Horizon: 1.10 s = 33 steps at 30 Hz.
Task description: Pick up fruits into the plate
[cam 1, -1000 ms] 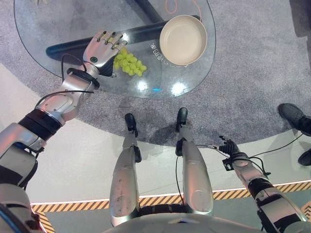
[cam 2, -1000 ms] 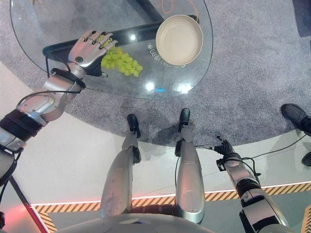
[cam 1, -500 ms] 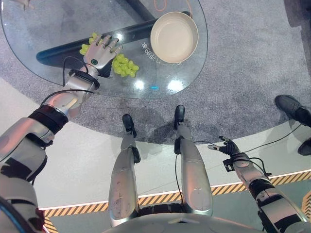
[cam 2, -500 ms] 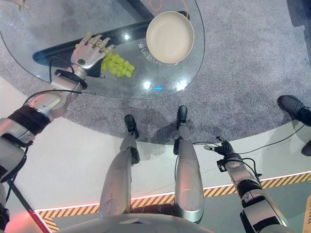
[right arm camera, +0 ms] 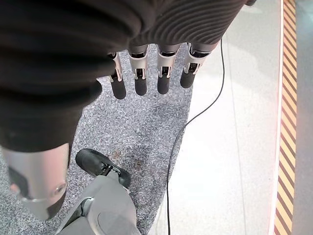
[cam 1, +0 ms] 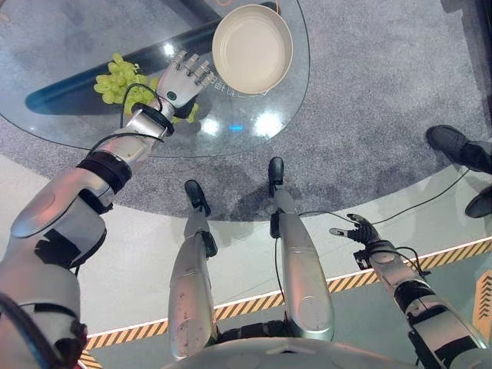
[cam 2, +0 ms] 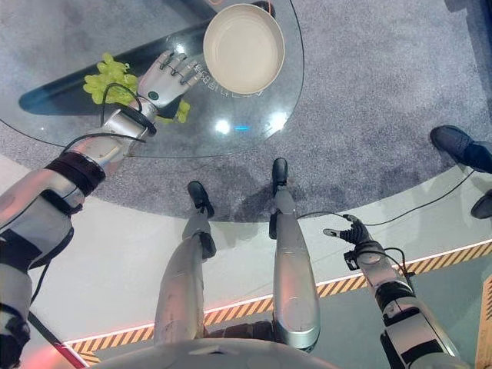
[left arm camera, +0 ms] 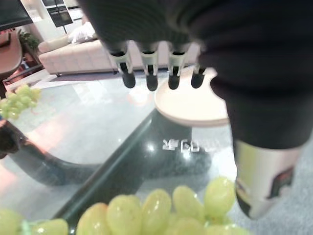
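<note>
A cream plate (cam 1: 252,48) lies on the round glass table (cam 1: 284,108), toward its far right. One bunch of green grapes (cam 1: 115,77) rests to the left of my left hand (cam 1: 183,79). The same bunch (left arm camera: 161,210) reaches under that hand's wrist, and a few of its grapes (cam 1: 187,115) show beside the wrist. The left hand hovers open, empty, with straight fingers (left arm camera: 149,73) pointing at the plate's near rim (left arm camera: 195,105). My right hand (cam 1: 361,231) hangs low at the right, away from the table, open and empty over the carpet (right arm camera: 142,127).
A dark table base (cam 1: 69,88) runs under the glass. A person's black shoes (cam 1: 453,146) stand on the carpet at the right. A yellow-and-black striped line (cam 1: 346,280) crosses the floor near me.
The camera has shifted, so the table sits further left. My left hand has slid right over the nearer grapes toward the plate. The right hand has stayed still.
</note>
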Tool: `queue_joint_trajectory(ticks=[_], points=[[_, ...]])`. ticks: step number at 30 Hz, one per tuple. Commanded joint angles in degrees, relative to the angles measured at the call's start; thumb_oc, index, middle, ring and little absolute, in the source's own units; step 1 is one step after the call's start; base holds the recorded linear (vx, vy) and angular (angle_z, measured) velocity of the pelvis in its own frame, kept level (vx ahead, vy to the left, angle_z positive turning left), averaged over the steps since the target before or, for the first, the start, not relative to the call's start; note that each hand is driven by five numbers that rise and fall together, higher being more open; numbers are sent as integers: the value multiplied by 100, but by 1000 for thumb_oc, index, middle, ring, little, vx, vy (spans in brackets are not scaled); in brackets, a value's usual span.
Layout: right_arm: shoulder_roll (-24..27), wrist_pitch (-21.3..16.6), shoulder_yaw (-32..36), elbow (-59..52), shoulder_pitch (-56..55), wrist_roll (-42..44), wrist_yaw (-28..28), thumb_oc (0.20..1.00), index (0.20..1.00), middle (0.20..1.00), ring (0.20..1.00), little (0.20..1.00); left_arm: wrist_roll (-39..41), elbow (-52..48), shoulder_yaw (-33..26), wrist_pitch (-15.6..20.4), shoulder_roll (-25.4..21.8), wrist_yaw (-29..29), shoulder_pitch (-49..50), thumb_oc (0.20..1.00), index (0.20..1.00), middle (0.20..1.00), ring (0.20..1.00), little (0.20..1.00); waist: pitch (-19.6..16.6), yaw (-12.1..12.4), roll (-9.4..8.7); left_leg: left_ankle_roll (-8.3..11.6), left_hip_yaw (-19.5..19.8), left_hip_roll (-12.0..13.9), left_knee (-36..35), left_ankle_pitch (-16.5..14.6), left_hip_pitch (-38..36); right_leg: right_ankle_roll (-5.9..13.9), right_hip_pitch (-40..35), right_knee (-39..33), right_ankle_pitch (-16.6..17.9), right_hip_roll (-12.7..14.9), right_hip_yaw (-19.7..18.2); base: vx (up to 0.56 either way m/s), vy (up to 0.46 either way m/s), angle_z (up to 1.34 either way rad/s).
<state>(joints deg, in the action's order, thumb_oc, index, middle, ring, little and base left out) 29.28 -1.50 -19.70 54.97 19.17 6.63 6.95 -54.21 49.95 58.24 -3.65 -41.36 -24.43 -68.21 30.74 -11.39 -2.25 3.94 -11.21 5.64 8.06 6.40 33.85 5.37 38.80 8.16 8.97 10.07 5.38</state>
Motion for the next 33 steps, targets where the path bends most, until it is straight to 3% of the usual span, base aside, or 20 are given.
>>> queue_joint_trajectory(ticks=[1,7,13,20,25,28,29,30,31,33], points=[[362,-49,-147,-1,-70,55,15,1000,1000,1000,1000,1000,-415,654,-220,-222,-58,44,-274,1000,1000,1000,1000,1000,-94,-93,-247,-45,-279,-265,835,-936,443,143,204,483,-502,-417,22,0,0,0],[401,-104,-152,-55,-76,182,73,1000,1000,1000,1000,1000,-452,1452,-392,-777,-59,718,-221,1000,1000,1000,1000,1000,-94,-156,-403,-34,-245,-237,868,-940,554,168,293,421,-397,-451,-12,-1,-5,-1],[438,-100,-145,-116,-89,256,77,1000,1000,1000,1000,1000,-483,2075,-649,-930,-115,827,78,1000,1000,1000,1000,1000,-94,-138,-457,-19,-202,-226,875,-921,610,151,318,415,-388,-464,27,-6,-15,-2],[466,-69,-185,-218,-22,304,89,1000,1000,1000,1000,1000,-603,2551,-928,-1145,-76,1409,543,1000,1000,1000,1000,1000,-94,-61,-454,-8,-123,-241,818,-889,655,112,330,445,-458,-481,97,0,0,0],[534,-41,-196,-173,120,340,53,1000,1000,1000,1000,1000,-985,2827,-1072,-1350,-11,1165,703,1000,1000,1000,1000,1000,-94,-42,-497,-2,-85,-228,854,-879,725,68,366,509,-508,-513,124,-3,3,-1],[539,-74,-220,-121,191,392,69,1000,1000,1000,1000,1000,-1033,2935,-1198,-1393,-93,525,712,1000,1000,1000,1000,1000,-94,-33,-561,3,-64,-203,859,-868,776,54,388,493,-500,-543,121,-17,-4,-5],[547,-77,-217,-111,206,414,70,1000,1000,1000,1000,1000,-1002,2939,-1222,-1368,-130,317,683,840,840,840,840,840,-94,-30,-581,1,-64,-191,852,-867,786,53,396,488,-498,-551,123,0,0,0],[553,-90,-220,-91,217,434,81,1000,1000,1000,1000,1000,-876,2948,-1235,-1313,-157,146,654,325,325,325,325,325,-94,-31,-598,2,-66,-185,840,-865,789,51,399,479,-495,-559,125,0,0,0],[569,-97,-221,-79,226,466,96,1000,1000,1000,1000,1000,-745,2945,-1226,-1270,-182,26,637,200,200,200,200,200,-94,-29,-604,0,-68,-184,827,-862,794,48,409,472,-493,-568,122,0,0,0],[592,-93,-202,-109,201,481,135,1000,1000,1000,1000,1000,-531,2917,-1257,-1137,-260,-182,661,200,200,200,200,200,-94,-27,-605,-6,-65,-193,813,-865,800,53,423,463,-480,-576,116,0,0,0]])
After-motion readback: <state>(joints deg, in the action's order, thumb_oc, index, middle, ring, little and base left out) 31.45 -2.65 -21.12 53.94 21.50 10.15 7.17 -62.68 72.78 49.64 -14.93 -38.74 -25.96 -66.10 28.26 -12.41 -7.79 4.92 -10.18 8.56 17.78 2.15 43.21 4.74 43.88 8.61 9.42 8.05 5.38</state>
